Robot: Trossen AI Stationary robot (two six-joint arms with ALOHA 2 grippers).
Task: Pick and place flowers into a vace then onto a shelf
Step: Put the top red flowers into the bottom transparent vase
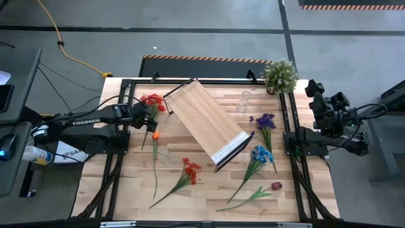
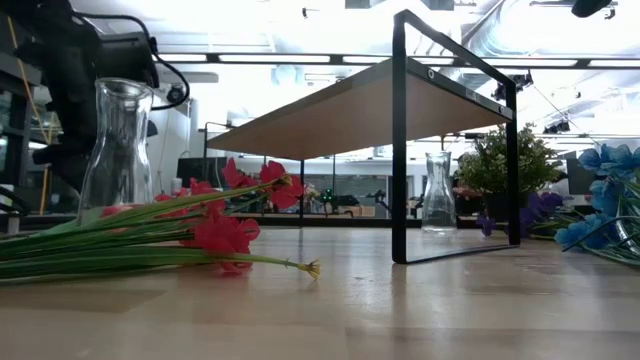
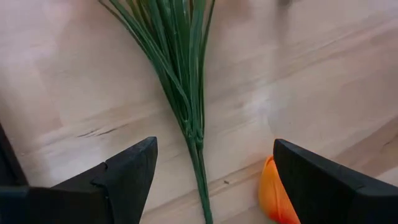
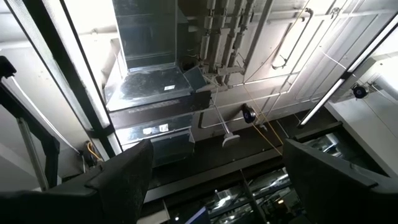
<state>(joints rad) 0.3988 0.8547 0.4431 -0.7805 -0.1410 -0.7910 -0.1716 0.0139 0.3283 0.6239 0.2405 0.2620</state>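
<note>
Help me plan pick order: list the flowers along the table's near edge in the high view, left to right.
orange flower → red-orange flower → blue flower → dark red flower

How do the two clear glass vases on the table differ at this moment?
The clear glass vase near the potted plant stands at the table's far side, beside the tilted light-wood shelf; the clear glass vase by the orange flower stands nearer the middle, among stems. In the low view the first looks smaller than the second. Both stand upright and empty.
</note>
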